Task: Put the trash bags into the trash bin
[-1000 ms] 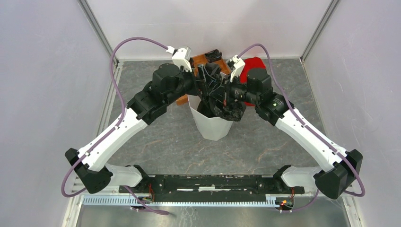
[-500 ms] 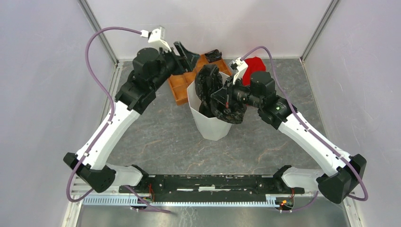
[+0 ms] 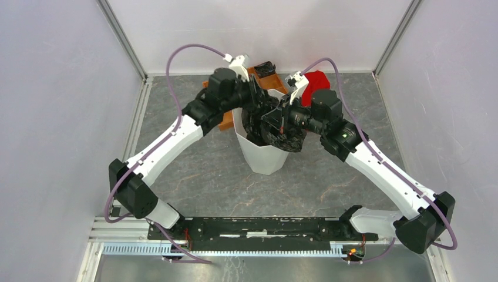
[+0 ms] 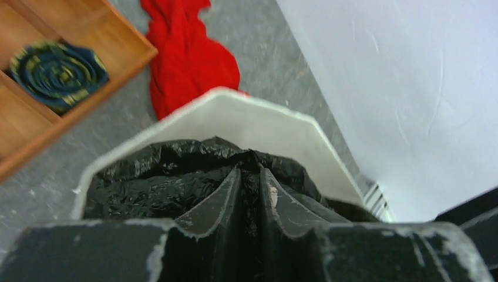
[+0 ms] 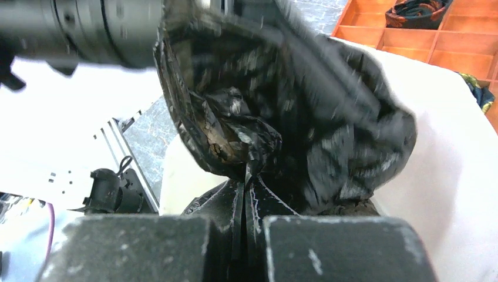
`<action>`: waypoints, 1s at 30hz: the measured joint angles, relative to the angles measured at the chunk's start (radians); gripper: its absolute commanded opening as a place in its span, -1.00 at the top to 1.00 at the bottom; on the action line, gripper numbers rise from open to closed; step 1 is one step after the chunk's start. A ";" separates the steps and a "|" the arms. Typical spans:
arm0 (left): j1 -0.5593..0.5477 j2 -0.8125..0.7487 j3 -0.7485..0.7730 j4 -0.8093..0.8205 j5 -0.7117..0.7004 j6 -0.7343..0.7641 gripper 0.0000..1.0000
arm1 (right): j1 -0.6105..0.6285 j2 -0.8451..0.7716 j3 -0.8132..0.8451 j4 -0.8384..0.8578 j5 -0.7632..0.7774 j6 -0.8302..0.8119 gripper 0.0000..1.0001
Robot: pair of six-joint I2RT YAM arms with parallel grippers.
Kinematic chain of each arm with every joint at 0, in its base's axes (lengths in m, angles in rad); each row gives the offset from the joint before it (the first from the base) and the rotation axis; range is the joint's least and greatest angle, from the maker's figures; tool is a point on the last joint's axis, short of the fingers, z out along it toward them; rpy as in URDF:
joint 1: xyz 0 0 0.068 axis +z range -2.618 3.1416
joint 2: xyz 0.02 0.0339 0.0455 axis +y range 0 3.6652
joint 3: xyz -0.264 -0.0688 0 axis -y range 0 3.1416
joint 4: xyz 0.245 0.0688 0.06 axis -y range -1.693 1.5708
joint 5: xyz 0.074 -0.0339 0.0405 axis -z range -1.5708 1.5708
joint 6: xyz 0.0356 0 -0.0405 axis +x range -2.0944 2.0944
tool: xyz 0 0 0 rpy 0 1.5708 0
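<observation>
The white trash bin [image 3: 261, 155] stands mid-table, with the crinkly black trash bag [image 3: 276, 136] bunched in its mouth and spilling over the right rim. My left gripper [image 3: 256, 106] is at the bin's far rim. In the left wrist view its jaws [image 4: 251, 169] stand nearly together with black film of the bag [image 4: 152, 188] pinched between them, inside the bin rim [image 4: 258, 120]. My right gripper [image 3: 271, 120] reaches in from the right. In its wrist view it [image 5: 245, 179] is shut on a fold of the bag [image 5: 329, 117], which balloons above the fingers against the bin wall [image 5: 446, 194].
An orange-brown compartment tray [image 3: 225, 123] lies behind the bin, holding a dark rolled item [image 4: 59, 73]. A red cloth [image 3: 317, 79] lies at the back right, beside the tray [image 4: 111, 41]. The enclosure walls stand close on both sides and behind.
My left arm swung out to the left, then came back to the bin, and its jaws closed from wide open onto the bag. The right gripper stayed shut on the bag.
</observation>
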 measured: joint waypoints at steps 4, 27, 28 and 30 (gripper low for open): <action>-0.041 -0.034 -0.122 0.011 -0.004 0.000 0.52 | 0.000 0.001 -0.019 0.019 0.030 0.029 0.99; -0.027 -0.242 0.069 -0.249 -0.268 0.111 -0.82 | 0.080 0.248 0.065 -0.021 0.349 0.124 0.99; -0.027 -0.269 0.068 -0.254 -0.270 0.111 -0.83 | 0.081 0.251 0.065 -0.032 0.356 0.117 0.99; -0.027 -0.312 0.056 -0.254 -0.262 0.111 -0.84 | 0.082 0.251 0.069 -0.053 0.360 0.105 0.99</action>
